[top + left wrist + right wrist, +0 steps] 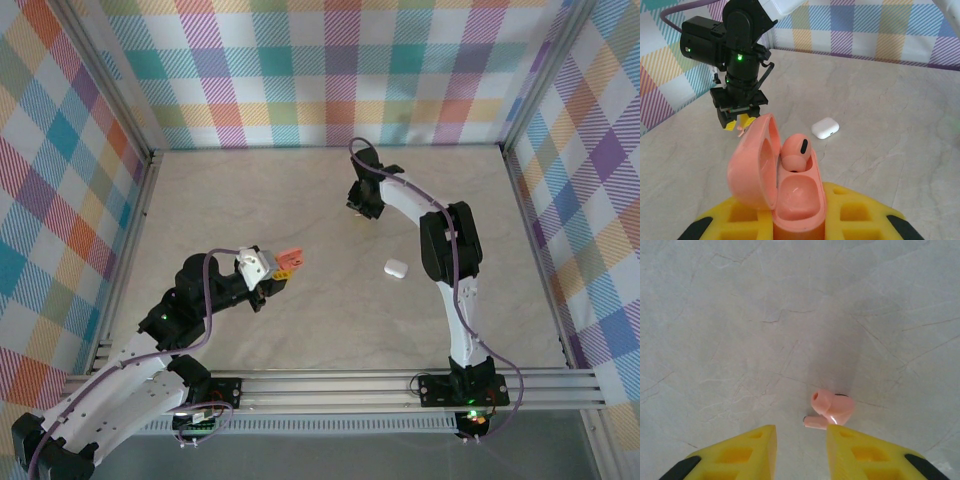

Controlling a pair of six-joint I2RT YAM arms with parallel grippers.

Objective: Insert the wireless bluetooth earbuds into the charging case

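— One earbud in, one to go?

— That's how I read it. The left tool point(799, 220) is clamped on the charging case point(790, 195), whose lid is swung open toward the left of the frame. The first earbud point(796, 152) sits in the farther socket, and the nearer socket is bare.

— And the other arm?

— The right tool point(800, 452) points down at the bench point(740, 315), jaws parted with nothing between them. The second earbud point(831, 410) lies on the bench right at the tip of the finger on the right of that view. It is off to the side of the gap rather than in it. Whether it touches that finger I can't tell.

— How far is it from the case?

— From overhead, the right tool is just above centre and the case is at centre-left, well apart. A white case point(397, 267) lies right of centre and plays no part in this.

— So what's left?

— My judgement is about half the job. The gap needs centring over that earbud, then it has to be pinched, carried across and seated in the empty socket. It's a tiny, rounded thing, so I'd expect it to slip or roll if the pinch lands off-centre.
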